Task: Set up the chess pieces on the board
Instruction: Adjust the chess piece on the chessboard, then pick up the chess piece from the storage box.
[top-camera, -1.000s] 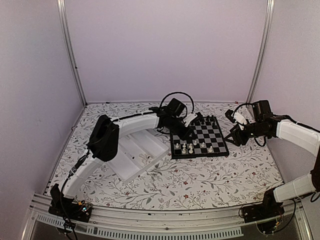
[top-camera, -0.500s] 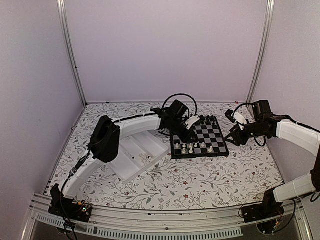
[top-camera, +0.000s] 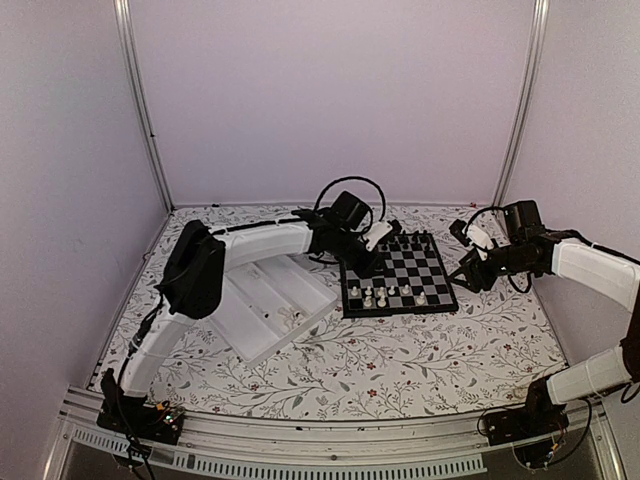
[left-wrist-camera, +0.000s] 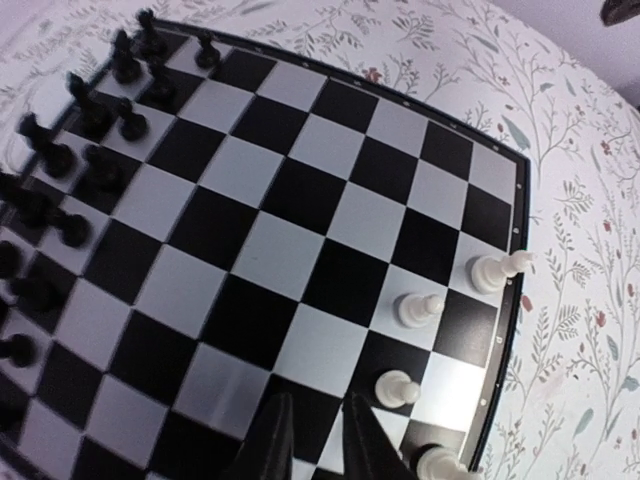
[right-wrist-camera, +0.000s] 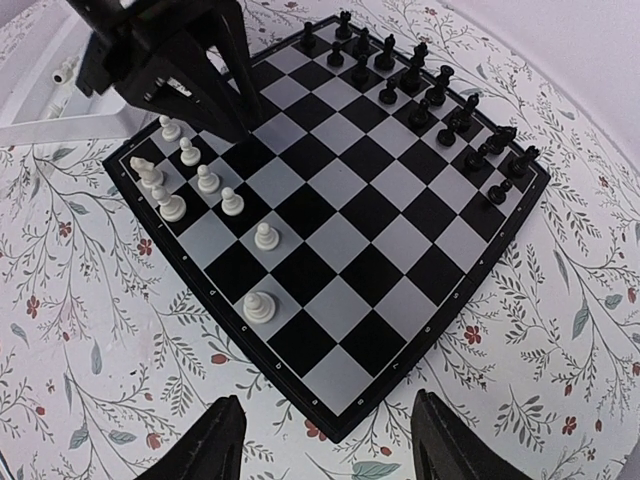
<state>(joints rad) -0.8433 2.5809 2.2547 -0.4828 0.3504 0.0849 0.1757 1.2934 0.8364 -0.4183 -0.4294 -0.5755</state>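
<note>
The board (top-camera: 400, 272) lies at the table's middle right, its far rows filled with black chessmen (top-camera: 408, 243). Several white chess pieces (top-camera: 385, 294) stand along its near left rows; in the right wrist view they run in a slanting line (right-wrist-camera: 207, 178). My left gripper (top-camera: 374, 258) hovers low over the board's left part, its jaws parted by a narrow gap (left-wrist-camera: 315, 402) with nothing between them. A white pawn (left-wrist-camera: 400, 385) stands just in front of its fingers. To the right of the board, my right gripper (top-camera: 468, 272) is partly open and holds nothing (right-wrist-camera: 330, 445).
A white compartmented tray (top-camera: 262, 312) lies left of the board, under the left arm, with a few small pieces in it. The floral tablecloth (top-camera: 400, 360) covers the table. Metal frame posts (top-camera: 520, 100) and walls close off the back and sides.
The left gripper's jaws have parted slightly and its tip has shifted a little leftward over the board; the left elbow swung left. The right arm has not moved.
</note>
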